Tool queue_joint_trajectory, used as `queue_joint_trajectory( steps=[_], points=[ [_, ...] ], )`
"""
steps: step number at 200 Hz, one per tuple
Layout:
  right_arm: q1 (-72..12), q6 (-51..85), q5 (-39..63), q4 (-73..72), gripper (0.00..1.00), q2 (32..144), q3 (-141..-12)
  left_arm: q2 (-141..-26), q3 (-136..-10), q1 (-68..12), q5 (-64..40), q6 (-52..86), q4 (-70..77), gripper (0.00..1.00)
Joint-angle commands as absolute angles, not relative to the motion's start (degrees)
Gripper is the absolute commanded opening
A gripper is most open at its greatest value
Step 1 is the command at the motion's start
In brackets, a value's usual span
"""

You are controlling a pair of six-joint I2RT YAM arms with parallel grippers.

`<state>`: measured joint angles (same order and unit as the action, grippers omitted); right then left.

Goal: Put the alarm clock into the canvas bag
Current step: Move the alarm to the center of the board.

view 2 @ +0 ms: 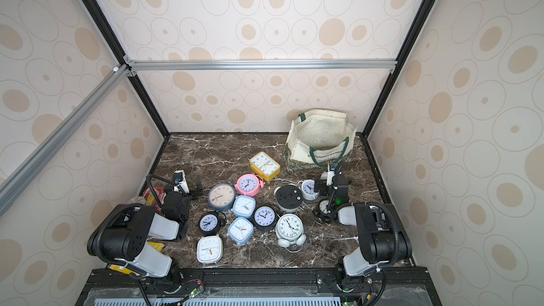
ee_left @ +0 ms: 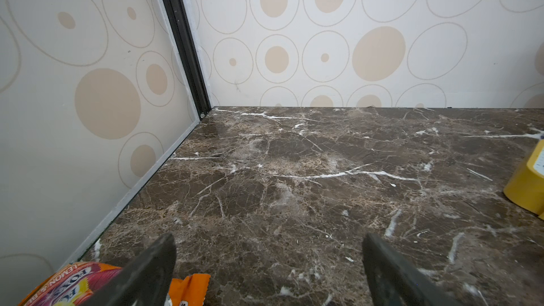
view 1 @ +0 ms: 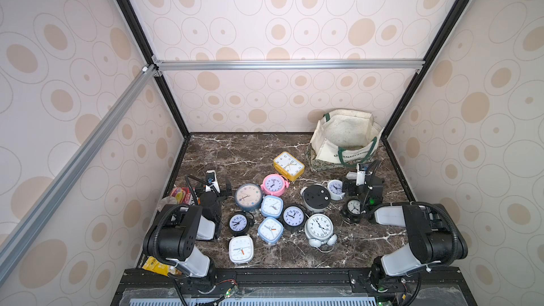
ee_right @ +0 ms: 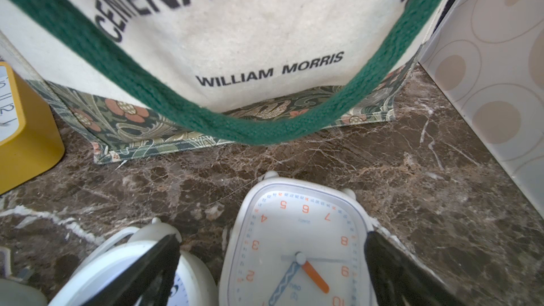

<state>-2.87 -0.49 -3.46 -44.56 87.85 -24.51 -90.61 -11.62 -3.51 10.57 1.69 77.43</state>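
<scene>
CAUTION: The right pincer (ee_right: 272,238) is fully open and empty. Its jaws straddle a white square alarm clock (ee_right: 297,239), which lies face up on the bench (ee_right: 441,201). One jaw overhangs a neighbouring round clock (ee_right: 197,275), so closing from this position would likely trap or shove both clocks.

The canvas bag (ee_right: 235,39) is soft. Its green handle (ee_right: 206,122) droops across the front wall and could snag the clock, and the rim may fold inward if struck.

The left pincer (ee_left: 269,242) is also wide open, holding nothing, over bare bench.

The canvas bag stands in the far right corner, just beyond the clock, with its mouth up. It is off-white with dark lettering and a floral base.
</scene>
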Motion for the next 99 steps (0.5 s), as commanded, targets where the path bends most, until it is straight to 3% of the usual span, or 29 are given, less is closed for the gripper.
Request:
queue_joint_trajectory(
  steps=[1, 59, 88, 99],
  points=[
    [-2.64, -1.14, -3.77, -44.84, 1.00, 88.33, -24.79, -90.53, -12.90, -2.95, 10.24, 0.93, 77.76, 0.98],
    [-2.64, -1.14, -3.77, -44.99, 1.00, 88.25, -24.65, -88.90, -12.22, -2.03, 10.90, 2.17, 77.85, 0.98],
    [-2.64, -0.70, -5.73, -48.24, 1.00, 86.20, -22.79, -80.48, -16.22, -2.09, 20.68, 5.50, 61.09, 0.98],
    [-2.68, 0.80, -8.79, -41.29, 1.00, 81.79, -23.67, -77.73, -19.18, -2.09, 22.91, 7.32, 52.61, 0.98]
  ],
)
